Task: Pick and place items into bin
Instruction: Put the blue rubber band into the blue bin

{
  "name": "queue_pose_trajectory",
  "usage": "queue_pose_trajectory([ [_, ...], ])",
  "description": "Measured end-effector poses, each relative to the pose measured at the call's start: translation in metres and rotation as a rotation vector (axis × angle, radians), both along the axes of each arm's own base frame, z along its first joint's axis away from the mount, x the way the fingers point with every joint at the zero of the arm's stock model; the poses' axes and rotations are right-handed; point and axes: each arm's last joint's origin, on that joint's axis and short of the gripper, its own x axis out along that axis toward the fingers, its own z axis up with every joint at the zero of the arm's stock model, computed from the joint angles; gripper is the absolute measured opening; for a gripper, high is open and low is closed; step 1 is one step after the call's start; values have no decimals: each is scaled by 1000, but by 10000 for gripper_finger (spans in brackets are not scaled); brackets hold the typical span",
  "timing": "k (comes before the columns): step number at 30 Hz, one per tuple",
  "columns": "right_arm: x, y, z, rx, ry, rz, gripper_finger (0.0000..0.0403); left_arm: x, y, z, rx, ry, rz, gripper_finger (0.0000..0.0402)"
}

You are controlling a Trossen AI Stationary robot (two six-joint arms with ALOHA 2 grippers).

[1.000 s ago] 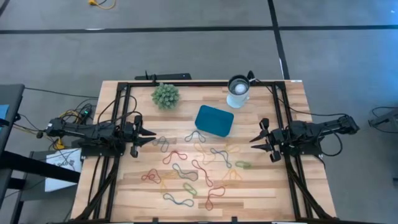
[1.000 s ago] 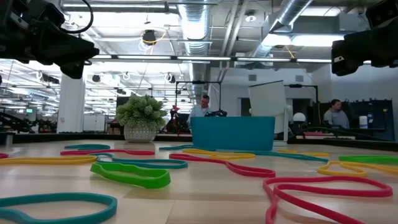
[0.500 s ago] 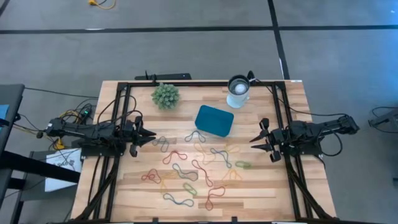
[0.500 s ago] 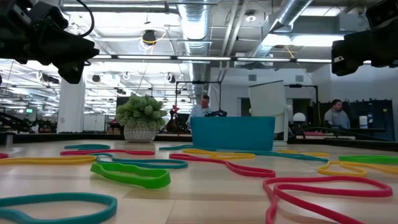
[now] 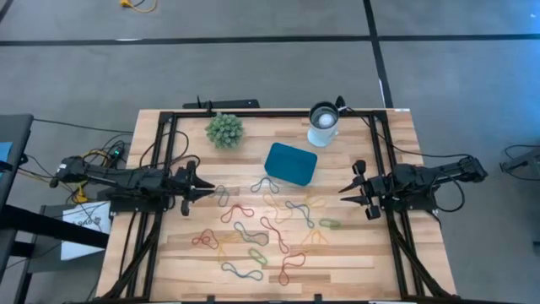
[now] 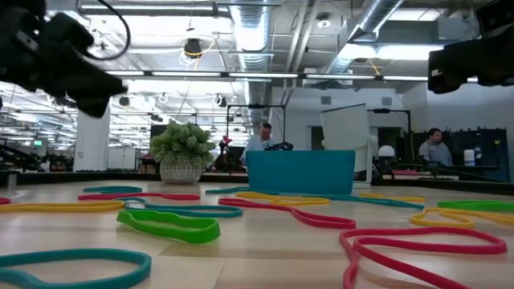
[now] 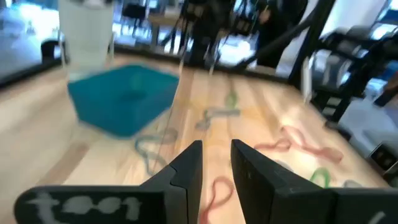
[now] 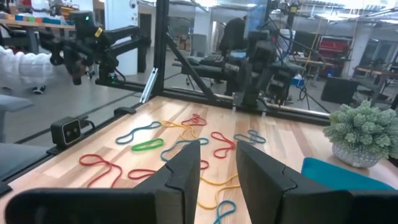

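Rubber bands [image 5: 261,224] in red, blue, green, yellow and orange lie flat and scattered over the middle and near part of the wooden table; in the low view a blue one [image 6: 169,225] and a red one lie closest. The teal bin [image 5: 291,163] stands beyond them, toward the far side. My left gripper [image 5: 209,190] is open and hovers at the left edge of the scatter, above a dark band. The left wrist view shows its fingers [image 7: 216,165] pointing across the bands. My right gripper [image 5: 342,191] is also open and hovers at the scatter's right edge [image 8: 217,162].
A spiky green plant [image 5: 224,129] and a white cup [image 5: 323,122] stand near the far edge, either side of the bin. A black metal frame [image 5: 169,152] runs along the table's left, right and far sides. People show in the room behind [image 6: 434,148].
My left gripper has moved a little toward the table's right, closer to the rubber bands, and slightly down. Its wrist view is blurred. The right arm, the bands and the bin have kept still.
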Motion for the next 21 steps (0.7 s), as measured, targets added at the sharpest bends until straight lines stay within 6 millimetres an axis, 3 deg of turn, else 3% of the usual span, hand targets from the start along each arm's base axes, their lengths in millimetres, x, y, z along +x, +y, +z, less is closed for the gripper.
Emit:
queue_pose_trajectory([
  [4,0,0,0,-6,-2,0,100,7,-1,-16,-50,163,29,80],
  [10,0,0,0,-7,-3,0,100,12,1,-36,13,349,126,80],
  [21,0,0,0,-7,-2,1,100,13,3,-56,-84,513,285,80],
])
